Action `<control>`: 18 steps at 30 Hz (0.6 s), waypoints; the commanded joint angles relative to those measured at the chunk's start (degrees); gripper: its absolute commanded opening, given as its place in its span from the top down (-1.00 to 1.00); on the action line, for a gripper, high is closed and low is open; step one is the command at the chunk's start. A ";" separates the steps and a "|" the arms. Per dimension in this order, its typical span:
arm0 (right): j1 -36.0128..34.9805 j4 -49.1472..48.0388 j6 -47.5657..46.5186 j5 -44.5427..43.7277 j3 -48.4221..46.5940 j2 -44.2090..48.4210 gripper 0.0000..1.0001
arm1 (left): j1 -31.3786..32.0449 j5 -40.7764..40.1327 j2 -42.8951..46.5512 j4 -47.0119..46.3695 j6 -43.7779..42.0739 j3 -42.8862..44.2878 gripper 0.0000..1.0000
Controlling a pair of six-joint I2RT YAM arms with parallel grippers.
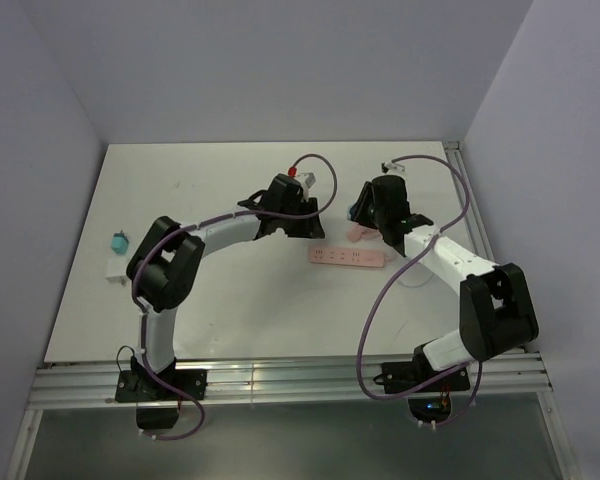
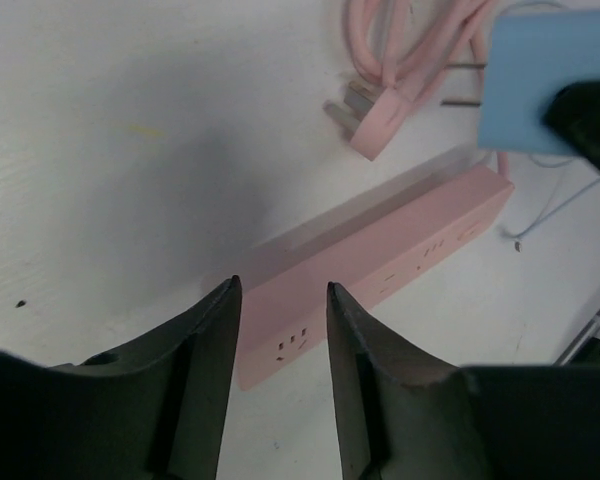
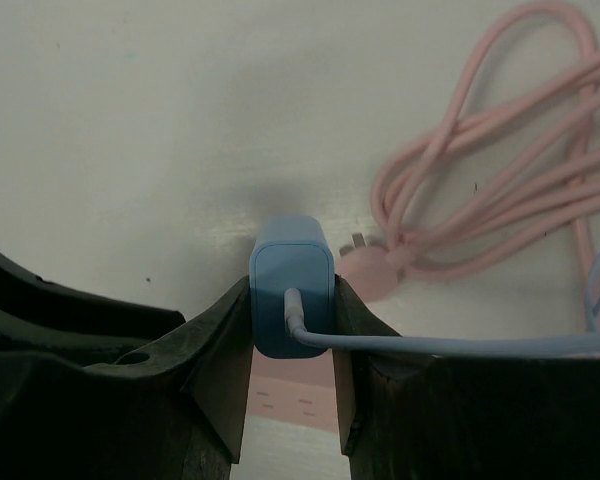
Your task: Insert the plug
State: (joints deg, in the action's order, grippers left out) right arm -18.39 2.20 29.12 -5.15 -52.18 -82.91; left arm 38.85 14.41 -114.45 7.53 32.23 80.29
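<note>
**Right gripper holds the plug by the pink power strip**

The right gripper (image 3: 292, 294) is clamped on the plug (image 3: 292, 262), a small light-blue cube pinched on both sides between the fingers. A pale blue cable (image 3: 450, 346) leaves its upper face and runs off to the right. The plug's prongs show in the left wrist view. It hangs well above the table (image 1: 230, 300), touching nothing beneath it.

The pink power strip (image 2: 380, 255) lies flat near the middle of the table. Its own coiled pink cord (image 3: 500, 190) is bunched just beside the plug.

The left gripper (image 2: 280, 290) hangs over one end of the strip with its jaws apart and nothing between them.

Well apart, at the table's left edge, a small teal item (image 1: 119, 241) sits near a white block (image 1: 115, 268).
</note>
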 commanded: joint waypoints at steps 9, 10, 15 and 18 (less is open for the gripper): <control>-1.03 1.93 0.14 -0.48 5.25 9.96 1.00 | 1.58 7.82 2.12 -10.07 2.84 -11.73 0.23; -1.03 2.28 -0.12 -0.48 5.34 10.84 1.00 | 2.62 7.30 2.83 -10.25 3.10 -12.69 0.24; -1.03 2.90 -0.91 0.49 7.09 14.00 1.00 | 5.53 1.95 9.76 -11.22 5.64 -20.78 0.23; -1.03 2.72 -1.52 1.45 8.23 15.41 1.00 | 5.71 -4.47 14.51 -10.70 6.01 -24.30 0.04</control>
State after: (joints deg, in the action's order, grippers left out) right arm -19.16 5.48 28.80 -4.58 -44.97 -69.60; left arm 44.47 16.64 -105.56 -2.04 36.86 57.80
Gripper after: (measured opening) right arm 0.394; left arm 0.451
